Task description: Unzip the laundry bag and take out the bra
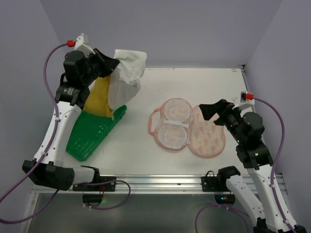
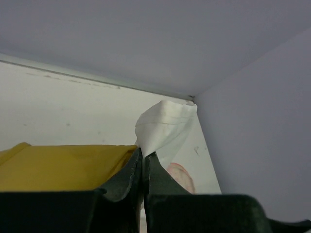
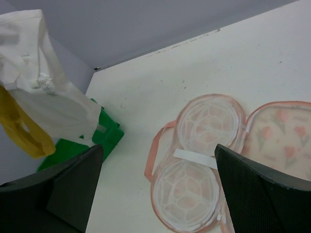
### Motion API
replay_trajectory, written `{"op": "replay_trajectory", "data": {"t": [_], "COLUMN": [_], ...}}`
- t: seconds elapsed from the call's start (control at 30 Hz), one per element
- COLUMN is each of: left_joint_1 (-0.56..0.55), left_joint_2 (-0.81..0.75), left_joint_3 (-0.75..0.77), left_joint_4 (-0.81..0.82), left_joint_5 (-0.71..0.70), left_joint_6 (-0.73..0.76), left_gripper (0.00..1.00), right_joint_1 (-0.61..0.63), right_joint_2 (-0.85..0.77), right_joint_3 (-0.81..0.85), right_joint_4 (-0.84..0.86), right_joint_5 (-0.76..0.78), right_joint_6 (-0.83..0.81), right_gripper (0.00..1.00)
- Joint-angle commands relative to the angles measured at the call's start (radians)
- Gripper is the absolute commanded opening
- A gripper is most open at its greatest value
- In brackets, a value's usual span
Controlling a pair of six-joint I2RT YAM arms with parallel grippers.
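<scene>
Table (image 1: 138,148): white, flat and faintly scuffed.
Laundry bag (image 1: 189,131): unzipped and spread flat mid-table. It's peanut-shaped, one half padded cream-peach with pink print, the other two white mesh domes, with pink edging and a loop strap.
Green tray (image 1: 92,133): a tapering plastic slab, left of the bag and well apart.
Bra (image 1: 124,77): out of the bag and up in the air over the tray, soft mustard-yellow fabric with white lining, dangling limp.
Left gripper (image 2: 143,158): fingers pinched tight on the bra.
Right gripper (image 3: 155,160): fingers spread wide with nothing between them, above the bag.
</scene>
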Motion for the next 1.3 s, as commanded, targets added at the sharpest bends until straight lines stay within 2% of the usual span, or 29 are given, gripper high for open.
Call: {"op": "replay_trajectory", "data": {"t": [0.0,0.17,0.3,0.47,0.6,0.73,0.87,0.93,1.03,1.07,1.13,1.17,1.23,1.27], "left_joint_1": [-0.154,-0.344,-0.41,-0.427,-0.427,-0.426,-0.415,-0.405,-0.379,-0.374,-0.363,-0.365,-0.365,-0.366], "left_joint_2": [0.072,0.118,0.108,0.13,0.257,0.414,0.598,0.647,0.715,0.721,0.704,0.677,0.645,0.606], "left_joint_3": [0.056,0.107,0.109,-0.005,-0.187,-0.215,-0.14,-0.09,-0.045,-0.04,-0.048,-0.051,-0.062,-0.072], "left_joint_4": [0.044,0.068,0.117,0.22,0.471,0.55,0.493,0.469,0.426,0.417,0.413,0.397,0.371,0.351], "left_joint_5": [0.142,0.236,0.289,0.349,0.426,0.426,0.388,0.359,0.331,0.331,0.332,0.326,0.337,0.344], "left_joint_6": [-0.02,-0.068,-0.115,-0.172,-0.259,-0.255,-0.175,-0.134,-0.1,-0.097,-0.086,-0.075,-0.043,-0.034], "left_gripper": [0.0,0.0,0.0,0.0,0.0,0.0,0.01,0.07,0.32,0.46,0.63,0.79,0.93,0.95], "right_joint_1": [0.0,0.0,0.0,0.0,0.001,-0.002,0.0,0.0,0.0,0.0,0.0,0.0,0.001,0.0], "right_joint_2": [-0.007,-0.044,-0.085,-0.136,-0.138,-0.126,-0.112,-0.109,-0.107,-0.107,-0.106,-0.104,-0.103,-0.099], "right_joint_3": [0.007,0.021,0.027,0.025,0.024,0.008,-0.024,-0.033,-0.042,-0.042,-0.038,-0.038,-0.041,-0.041], "right_joint_4": [0.038,0.017,-0.011,-0.031,-0.058,-0.072,-0.075,-0.077,-0.077,-0.077,-0.086,-0.085,-0.088,-0.088], "right_joint_5": [-0.006,0.04,0.097,0.198,0.224,0.227,0.219,0.215,0.207,0.204,0.195,0.193,0.183,0.18], "right_joint_6": [0.009,0.006,0.006,0.009,0.008,0.015,0.024,0.026,0.017,0.014,0.002,-0.002,-0.008,-0.008], "right_gripper": [0.99,0.99,0.99,0.99,0.99,0.99,0.99,0.99,0.99,0.99,0.99,0.99,0.99,0.99]}}
